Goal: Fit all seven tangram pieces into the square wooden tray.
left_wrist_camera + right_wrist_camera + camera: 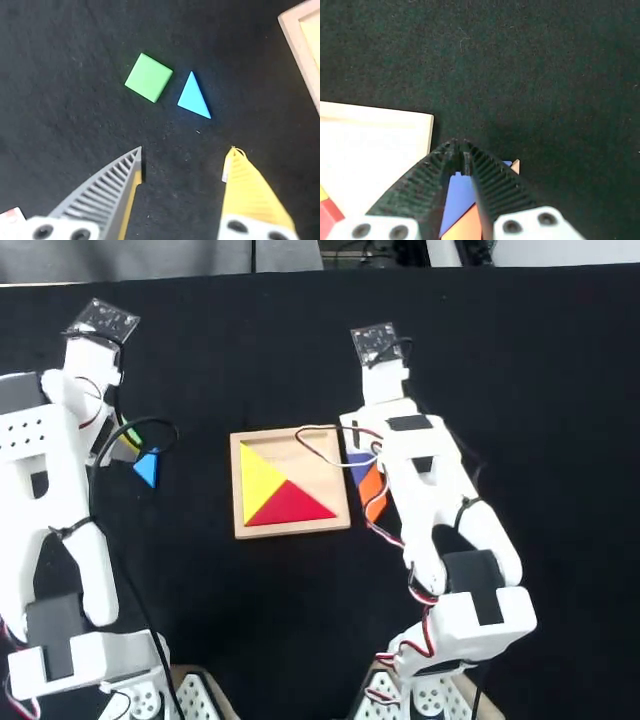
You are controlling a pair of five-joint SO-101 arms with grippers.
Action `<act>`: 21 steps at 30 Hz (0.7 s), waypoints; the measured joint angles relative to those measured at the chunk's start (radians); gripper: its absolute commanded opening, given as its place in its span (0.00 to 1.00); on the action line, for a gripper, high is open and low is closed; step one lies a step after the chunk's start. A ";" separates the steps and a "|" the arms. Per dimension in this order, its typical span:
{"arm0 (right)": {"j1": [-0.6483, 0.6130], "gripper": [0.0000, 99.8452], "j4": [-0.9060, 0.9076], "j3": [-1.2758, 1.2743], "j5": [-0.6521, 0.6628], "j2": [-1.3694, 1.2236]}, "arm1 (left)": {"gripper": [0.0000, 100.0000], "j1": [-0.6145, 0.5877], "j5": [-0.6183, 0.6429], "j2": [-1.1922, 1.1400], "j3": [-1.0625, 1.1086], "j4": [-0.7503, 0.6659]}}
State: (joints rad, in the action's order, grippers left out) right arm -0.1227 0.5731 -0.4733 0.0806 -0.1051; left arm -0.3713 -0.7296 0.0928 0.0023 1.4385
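The square wooden tray (pixel 290 528) lies mid-table with a yellow triangle (pixel 260 478) and a red triangle (pixel 292 505) inside. My left gripper (pixel 185 152) hangs open above the cloth, short of a green square (pixel 148 77) and a light blue triangle (pixel 193 96), which lie side by side. The same blue triangle (pixel 147 468) sits left of the tray. My right gripper (pixel 460 149) is shut, tips together, just off the tray's right edge (pixel 395 122). A dark blue piece (pixel 457 197) and an orange piece (pixel 465 230) lie beneath its fingers, seen as blue piece (pixel 357 458) and orange piece (pixel 372 487).
Black cloth covers the table. The tray's corner (pixel 300 45) shows beyond the left gripper. Both arm bases stand at the near edge, and cables loop over the tray's far rim (pixel 320 432).
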 measured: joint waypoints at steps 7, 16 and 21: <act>0.015 0.01 -0.028 0.000 0.002 0.000 | 0.26 -0.032 -0.029 -0.032 -0.002 -0.034; 0.018 0.01 -0.043 -0.017 0.002 0.000 | 0.26 -0.040 0.025 -0.180 0.089 -0.267; 0.014 0.01 -0.115 -0.068 0.055 0.000 | 0.26 -0.003 0.420 -0.180 0.097 -0.397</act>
State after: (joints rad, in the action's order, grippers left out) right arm -0.1089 0.4580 -0.5409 0.1358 -0.1051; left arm -0.3744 -0.3092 -0.0867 0.0990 1.0411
